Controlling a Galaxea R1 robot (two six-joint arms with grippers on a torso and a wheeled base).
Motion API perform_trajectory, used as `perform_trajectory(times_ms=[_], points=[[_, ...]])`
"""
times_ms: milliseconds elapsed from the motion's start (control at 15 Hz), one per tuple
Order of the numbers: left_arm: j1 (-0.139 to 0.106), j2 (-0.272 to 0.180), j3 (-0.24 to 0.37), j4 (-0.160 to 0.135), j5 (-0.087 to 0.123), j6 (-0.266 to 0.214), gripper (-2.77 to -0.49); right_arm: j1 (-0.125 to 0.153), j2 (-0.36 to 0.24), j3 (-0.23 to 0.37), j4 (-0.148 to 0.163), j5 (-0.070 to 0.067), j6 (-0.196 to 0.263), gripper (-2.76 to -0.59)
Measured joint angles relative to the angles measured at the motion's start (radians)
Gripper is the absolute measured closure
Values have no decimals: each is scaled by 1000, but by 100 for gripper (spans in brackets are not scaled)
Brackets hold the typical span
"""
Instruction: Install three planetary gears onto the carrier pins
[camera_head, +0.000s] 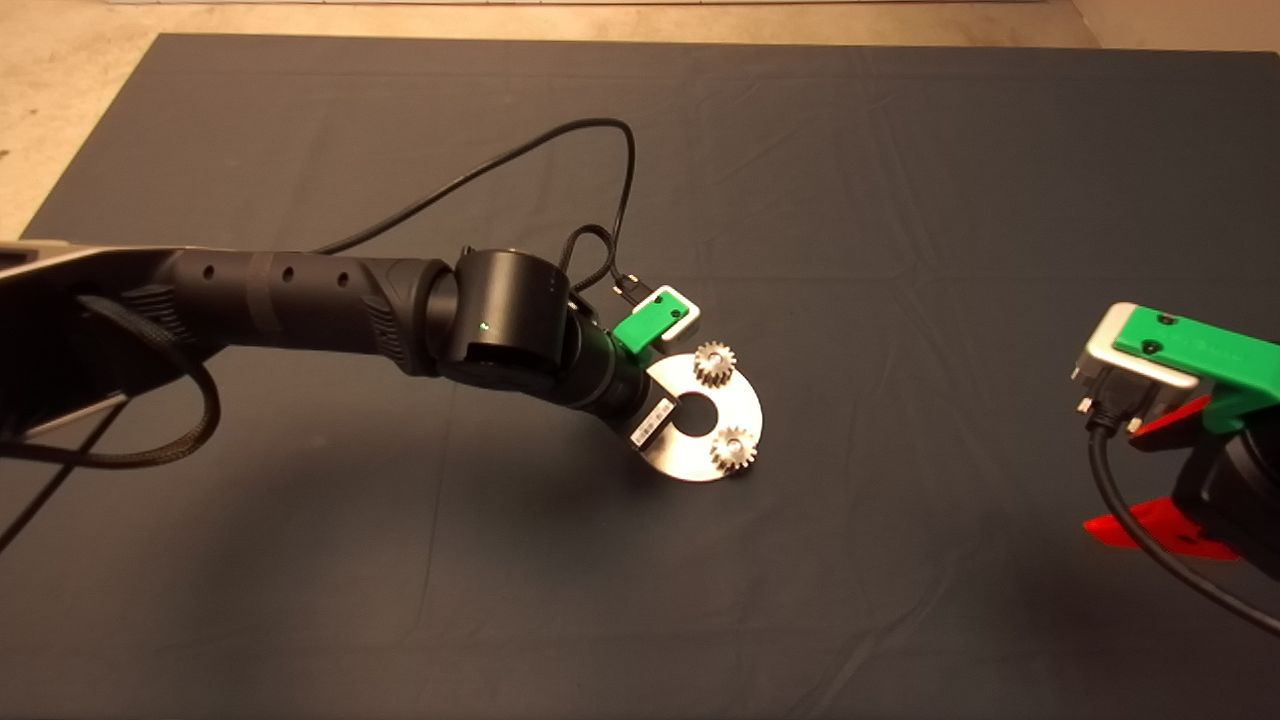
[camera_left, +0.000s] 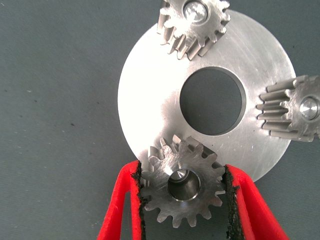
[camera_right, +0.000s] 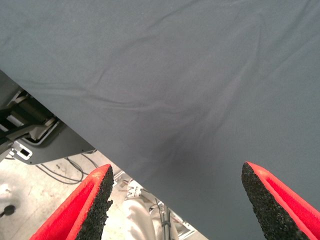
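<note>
the left end effector (camera_left: 182, 192) is clamped on the third gear (camera_left: 182, 186), one black pad on each side of its teeth, right over the rim of the silver carrier disc (camera_head: 735, 400), which lies flat near the middle of the tabletop (camera_head: 900, 180). the gear's flat face points up and its bore runs vertical, in line with the pins. something bright shows inside the bore, most likely the top of the third pin, but i cannot tell whether the gear is already seated or only starting onto it.

two gears are already on their pins: one (camera_head: 715, 362) on the side of the disc toward the tabletop's far edge, the other (camera_head: 733, 448) toward the near edge. each shows a pin top in its centre in the left wrist view.

to do this step well, i judge the gear should be kept level and the bore centred on the pin, then lowered straight down without tilt. the fingers should let go only once it sits flat on the disc, then lift straight up so the pads do not drag the teeth.

the right end effector (camera_head: 1150, 480) waits by the tabletop's right edge, its fingers (camera_right: 95, 200) spread apart and holding nothing.
</note>
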Motion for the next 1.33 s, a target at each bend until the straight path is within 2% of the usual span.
perform_trajectory(times_ms=[133, 267, 800, 933, 1000, 1333], points=[[17, 0, -1, 0, -11, 0, -68, 0, 0, 1, 0, 0, 0, -189], [21, 0, -1, 1, -15, 0, -68, 3, 0, 1, 0, 0, 0, -189], [22, -1, -1, 3, -17, 0, -69, 5, 0, 2, 0, 0, 0, -189], [22, -3, -1, 3, -20, 1, -71, 5, 0, 2, 0, 0, 0, -189], [22, -3, -1, 3, -22, 1, -80, 5, 0, 2, 0, 0, 0, -189], [24, -6, -1, 4, -27, 3, -81, 5, 0, 2, 0, 0, 0, -189]])
